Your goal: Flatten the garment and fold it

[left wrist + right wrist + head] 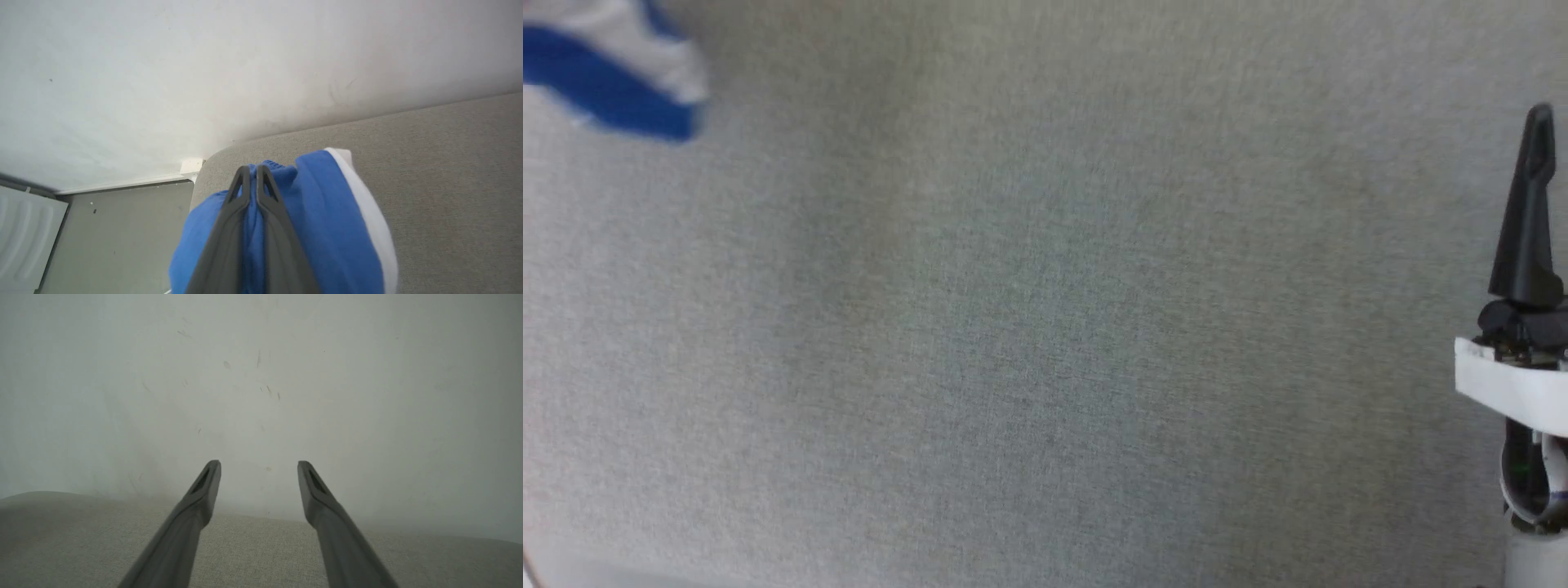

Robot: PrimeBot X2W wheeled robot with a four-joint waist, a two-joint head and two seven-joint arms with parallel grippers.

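My left jaws are clenching the garment (327,212). The two dark fingers (229,228) are pressing together with a fold of blue cloth between them, and the gathered waistband (271,165) is peeking out just at their tips. The rest of the shorts is bulging on both sides of the jaws, more to the right, where the white trim (369,212) is curving down. Whether the cloth is hanging free or resting, I cannot tell.

Beyond the jaws the grey cloth-covered desk (449,183) is spreading, its rounded corner just ahead of the tips, and then comes the pale wall (204,61).

My right jaws are standing released and are gripping nothing. They are pointing over the desk, well apart from the garment.

I am judging the garment to be light, soft and limp, so from one grip it is likely bunching and sagging. For flattening, I am thinking the right jaws should take the waistband at its other end, where the elastic gives a thicker, firmer hold.
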